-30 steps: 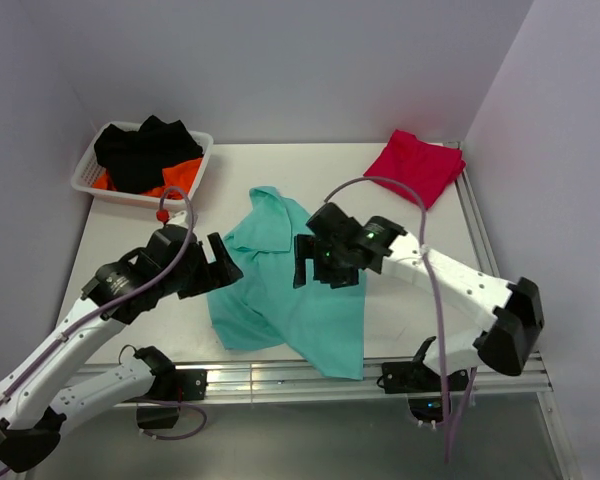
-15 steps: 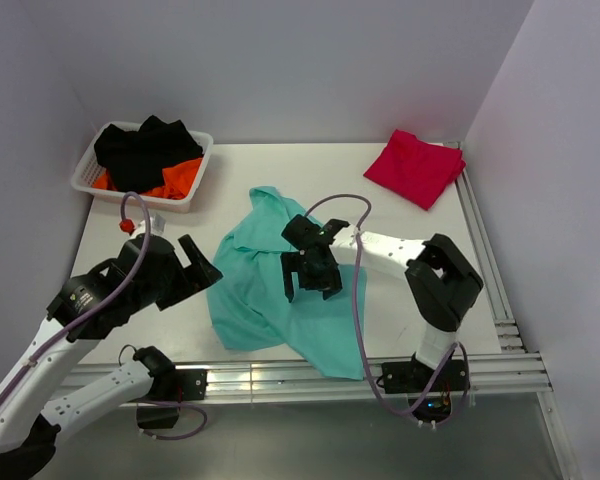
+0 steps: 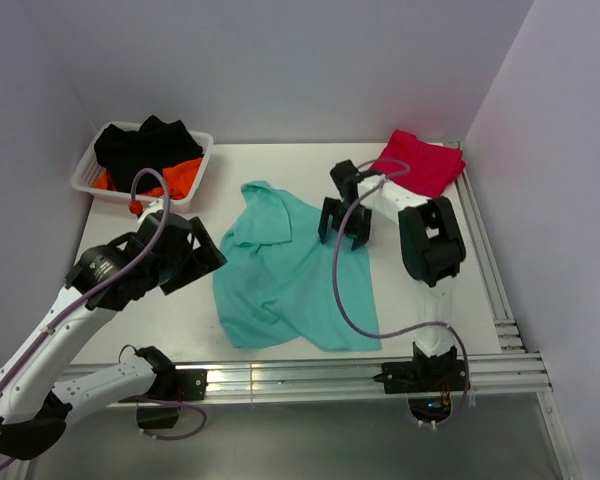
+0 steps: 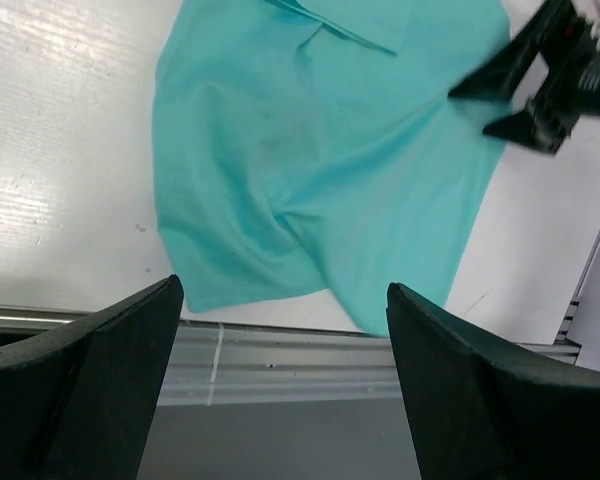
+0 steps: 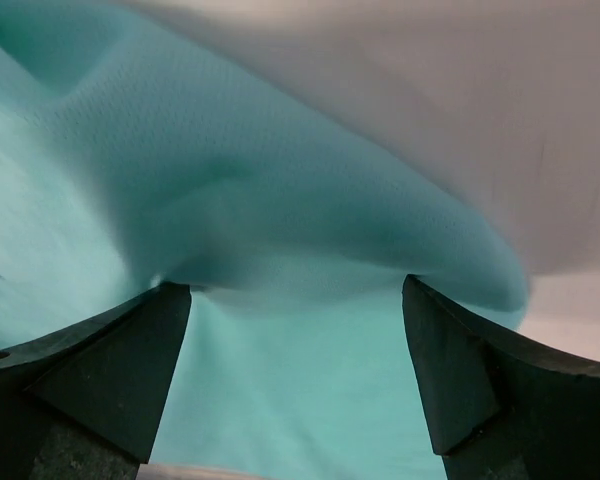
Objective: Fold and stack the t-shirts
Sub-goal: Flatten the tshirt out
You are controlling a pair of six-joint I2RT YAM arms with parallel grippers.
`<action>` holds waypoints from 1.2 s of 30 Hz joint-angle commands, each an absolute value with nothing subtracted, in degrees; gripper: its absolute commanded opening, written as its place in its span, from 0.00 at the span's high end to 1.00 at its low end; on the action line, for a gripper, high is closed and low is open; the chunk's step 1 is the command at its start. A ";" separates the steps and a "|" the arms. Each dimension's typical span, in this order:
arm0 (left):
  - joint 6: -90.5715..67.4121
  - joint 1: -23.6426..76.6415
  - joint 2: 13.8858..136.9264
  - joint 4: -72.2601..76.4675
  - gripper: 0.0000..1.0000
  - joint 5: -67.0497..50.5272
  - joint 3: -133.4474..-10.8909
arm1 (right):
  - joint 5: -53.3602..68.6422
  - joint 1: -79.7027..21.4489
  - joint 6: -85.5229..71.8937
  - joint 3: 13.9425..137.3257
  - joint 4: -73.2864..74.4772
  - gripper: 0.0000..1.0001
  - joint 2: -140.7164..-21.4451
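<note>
The teal-green t-shirt lies spread and wrinkled in the middle of the white table. The crimson-red t-shirt lies folded at the back right corner. My right gripper is open and low over the teal shirt's back right edge. In the right wrist view teal fabric lies under and between the open fingers, with a raised fold just ahead. My left gripper is open and empty, held above the table at the teal shirt's left side. In the left wrist view the teal shirt lies ahead of the gripper.
A white basket with black and orange clothes stands at the back left. Metal rails run along the table's front edge and right side. Walls close in the back and both sides.
My right gripper has moved from the teal shirt's middle to its back right edge, and the shirt now lies wider and flatter. My left gripper has shifted slightly back and left.
</note>
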State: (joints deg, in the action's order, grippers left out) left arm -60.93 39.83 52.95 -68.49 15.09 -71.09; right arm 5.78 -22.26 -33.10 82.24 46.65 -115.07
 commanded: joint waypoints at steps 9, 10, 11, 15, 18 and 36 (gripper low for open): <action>-54.77 39.99 60.90 -67.06 0.10 15.47 -80.15 | 8.08 -17.14 -27.86 148.70 63.19 0.07 -145.91; -54.32 39.99 61.43 -66.89 0.09 15.64 -81.11 | 8.17 -16.88 -28.30 147.32 62.50 0.07 -143.90; -53.62 39.99 62.13 -66.88 0.09 15.82 -81.47 | 8.17 -16.70 -28.91 138.26 58.23 0.07 -136.57; -52.38 39.90 62.23 -64.87 0.09 15.74 -80.96 | 8.00 -17.75 -29.44 112.88 46.41 0.06 -115.35; -51.60 39.90 61.35 -61.71 0.09 15.03 -78.76 | 6.60 -19.76 -29.79 104.87 50.35 0.05 -104.18; -53.70 39.81 54.15 -59.59 0.10 13.62 -71.19 | 2.47 -61.77 -51.33 83.83 49.74 0.05 -93.06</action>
